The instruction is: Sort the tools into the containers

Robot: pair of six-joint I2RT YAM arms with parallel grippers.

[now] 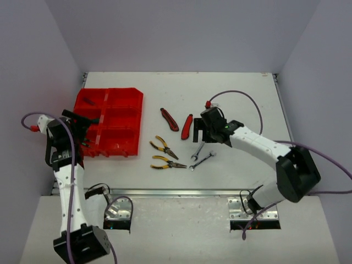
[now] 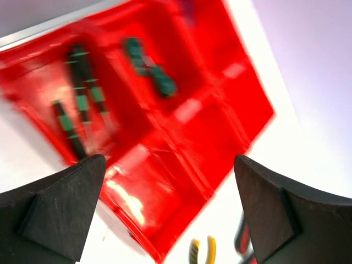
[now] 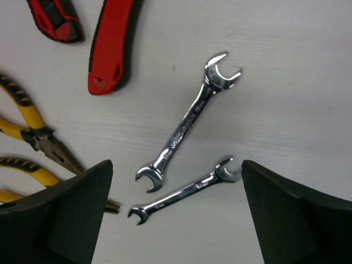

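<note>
The red tray sits at the left, and in the left wrist view it is blurred. Green-handled screwdrivers lie in its compartments. My left gripper hovers over the tray's left side, open and empty. My right gripper is open and empty above two silver wrenches, a larger one and a smaller one. They lie on the table. Two red-handled knives and two yellow-black pliers lie between the tray and the wrenches.
In the right wrist view the knives lie at the top left and the pliers at the left edge. A yellow plier handle shows below the tray in the left wrist view. Walls enclose the table on three sides.
</note>
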